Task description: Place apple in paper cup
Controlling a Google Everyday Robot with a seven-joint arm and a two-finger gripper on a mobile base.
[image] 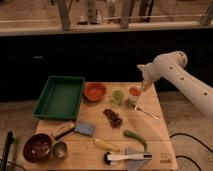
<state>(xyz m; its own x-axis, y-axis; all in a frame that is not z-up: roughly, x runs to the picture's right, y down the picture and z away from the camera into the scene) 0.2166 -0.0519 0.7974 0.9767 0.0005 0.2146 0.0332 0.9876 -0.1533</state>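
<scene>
The apple (134, 91) shows as an orange-red round top inside the small white paper cup (133, 98), which stands at the back right of the wooden table. My gripper (143, 86) hangs from the white arm well above and to the right of the cup, clear of its rim. The apple is apart from the gripper and rests in the cup's mouth.
A green cup (118, 96) stands just left of the paper cup, then an orange bowl (94, 91) and a green tray (60, 96). Grapes (113, 117), a fork (145, 111), a green pepper (135, 137), a banana (106, 145), a brush (127, 156), a blue sponge (85, 129), a brown bowl (37, 147) and a metal cup (60, 149) lie nearer.
</scene>
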